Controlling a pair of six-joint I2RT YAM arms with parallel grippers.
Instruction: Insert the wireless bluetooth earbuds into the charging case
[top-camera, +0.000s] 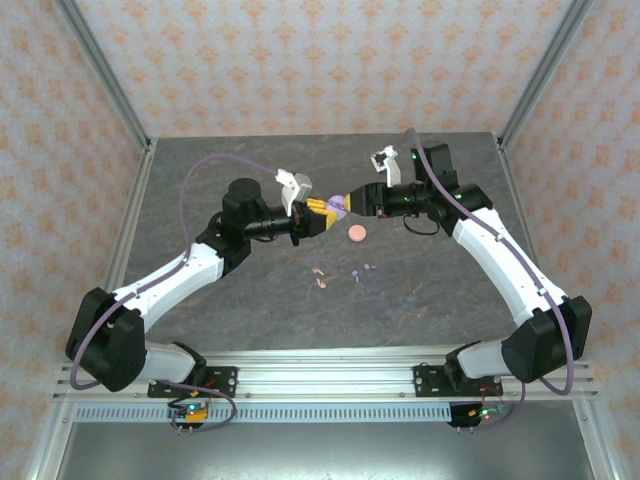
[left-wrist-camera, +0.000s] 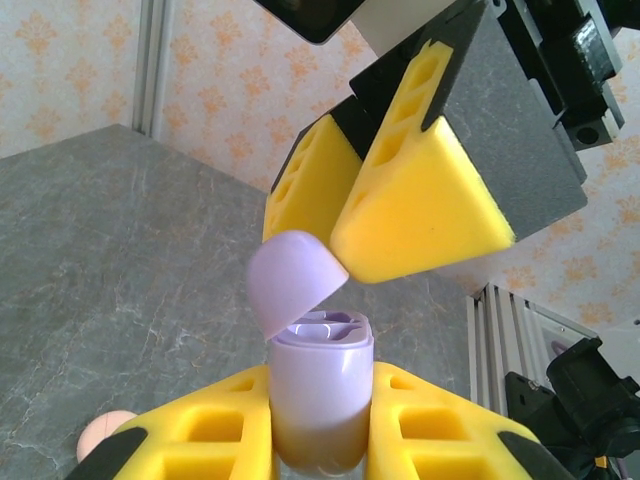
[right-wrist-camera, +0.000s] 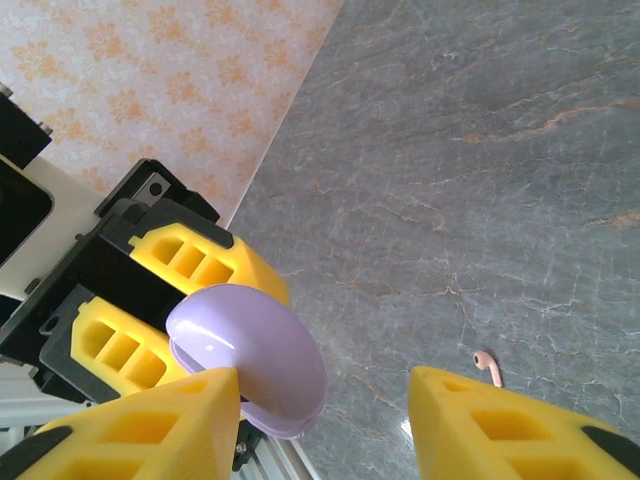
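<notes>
Top external: left pincer (top-camera: 322, 212) tight on lilac case (top-camera: 336, 207), right pincer (top-camera: 350, 202) agape; pink case (top-camera: 356, 233) nearby.

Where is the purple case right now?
In the top view, the lilac case is held above the middle of the table by the left gripper, close to the pink case lying there.

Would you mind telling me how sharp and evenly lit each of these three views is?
Top external: soft even light, sharp, faint shadows on the table. Left wrist: lilac case crisp, pink case beyond it soft. Right wrist: table veining sharp, pink earbud clear, no glare.
</notes>
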